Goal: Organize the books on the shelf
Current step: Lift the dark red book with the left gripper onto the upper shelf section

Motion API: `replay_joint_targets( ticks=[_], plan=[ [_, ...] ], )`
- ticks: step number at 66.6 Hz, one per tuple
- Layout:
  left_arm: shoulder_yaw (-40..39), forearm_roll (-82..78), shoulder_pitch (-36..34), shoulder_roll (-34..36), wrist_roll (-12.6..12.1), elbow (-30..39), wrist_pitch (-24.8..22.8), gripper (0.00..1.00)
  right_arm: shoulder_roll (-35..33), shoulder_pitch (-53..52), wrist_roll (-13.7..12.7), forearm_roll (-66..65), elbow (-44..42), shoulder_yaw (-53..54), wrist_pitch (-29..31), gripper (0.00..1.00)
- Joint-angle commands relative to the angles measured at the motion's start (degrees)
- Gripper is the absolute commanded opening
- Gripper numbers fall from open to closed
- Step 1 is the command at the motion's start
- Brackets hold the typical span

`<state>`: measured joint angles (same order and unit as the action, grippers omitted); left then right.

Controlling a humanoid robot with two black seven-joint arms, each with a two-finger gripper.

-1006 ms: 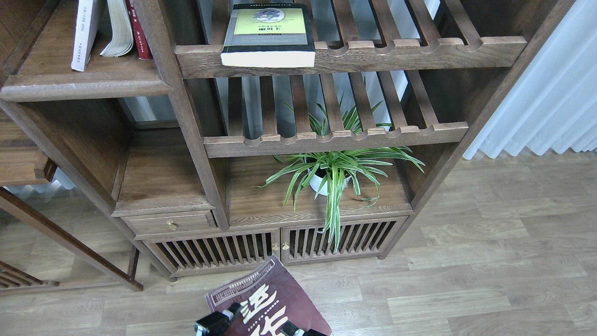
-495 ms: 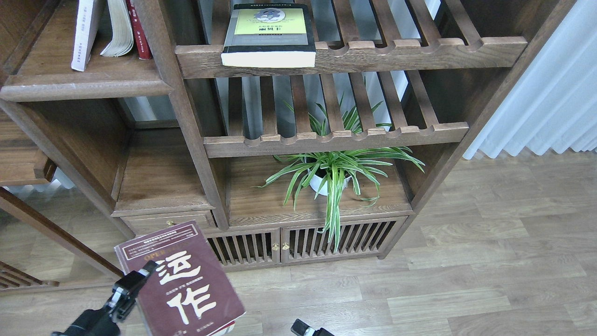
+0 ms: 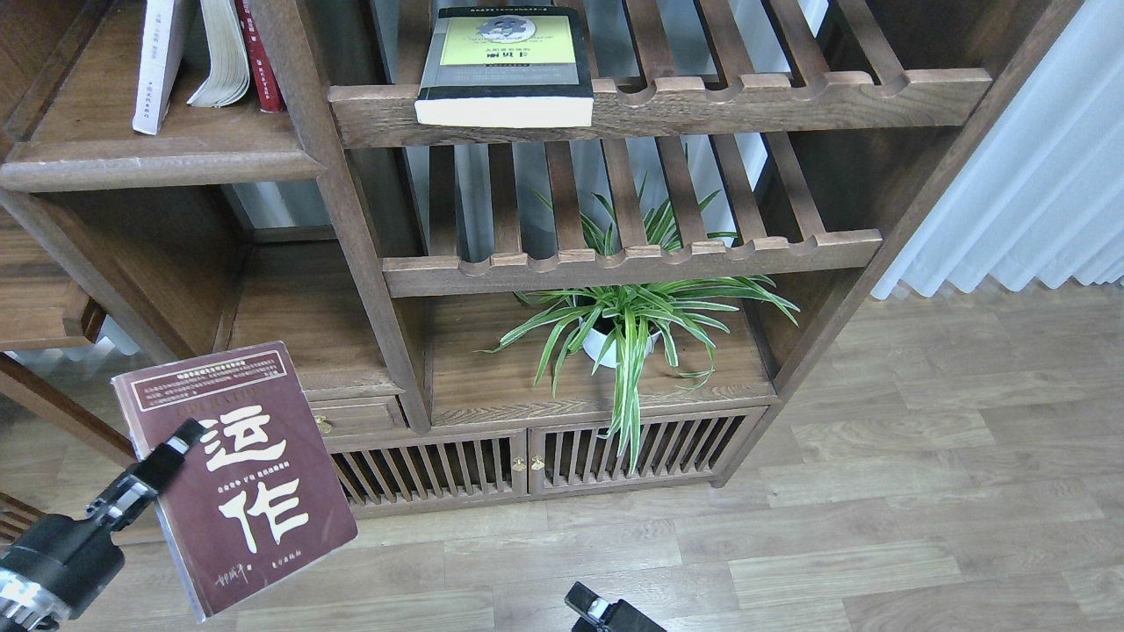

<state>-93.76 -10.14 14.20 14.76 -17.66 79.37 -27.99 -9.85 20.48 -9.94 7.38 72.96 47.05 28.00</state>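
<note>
One maroon book (image 3: 237, 474) with big cream Chinese characters hangs in the lower left of the frame, cover facing the camera, tilted with its top edge toward the upper left. The left gripper (image 3: 171, 443) comes in from the bottom left corner and pinches the book at its left edge; one black finger (image 3: 176, 439) lies across the cover beside the upper character, and the other is hidden behind the book. The book spreads to the right of and above the gripper, in front of the cabinet's small drawer (image 3: 356, 412) and slatted doors (image 3: 421, 470). At the upper left of the frame, the solid dark shelf (image 3: 167, 162) carries a pale book (image 3: 158, 61), an opened one and a red-spined one standing at the top edge. A thick yellow-green-and-black book (image 3: 507, 66) lies flat on the slatted rack (image 3: 790, 96) at top centre. Only a small dark part of the right gripper (image 3: 606, 612) shows at the bottom edge; whether its fingers are spread cannot be told.
</note>
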Motion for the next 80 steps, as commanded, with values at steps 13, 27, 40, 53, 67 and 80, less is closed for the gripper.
replay_joint_targets(
  ticks=[13,27,40,53,67,80],
  plan=[
    [-0.81,10.74,-12.16,3.50,-0.01,-0.01,-0.01,0.00,0.45,-1.93,0.00,0.00,-1.42,-0.03,0.00,0.90],
    [-0.90,11.98,-17.01,9.67,0.17,-0.09,-0.01,0.00,0.71,-2.90,0.00,0.53,-1.50,0.06,0.00,0.90],
    [-3.62,12.33,-22.55,16.96,0.26,-0.10,-0.01,0.00,0.80,-3.08,0.00,0.88,-1.59,0.06,0.00,0.90],
    [-3.98,12.60,-29.49,25.05,-0.97,-0.10,-0.01,0.00,0.89,-3.43,0.00,1.23,-1.77,-0.03,0.00,0.90],
    [-2.83,8.03,-37.40,31.46,-4.05,-0.27,-0.01,0.00,0.89,-3.87,0.00,1.67,-1.86,-0.03,0.00,0.90],
    [-2.66,0.04,-44.60,37.35,-4.75,-0.62,-0.01,0.00,0.89,-3.96,0.00,2.02,-1.77,-0.03,0.00,0.90]
  ],
)
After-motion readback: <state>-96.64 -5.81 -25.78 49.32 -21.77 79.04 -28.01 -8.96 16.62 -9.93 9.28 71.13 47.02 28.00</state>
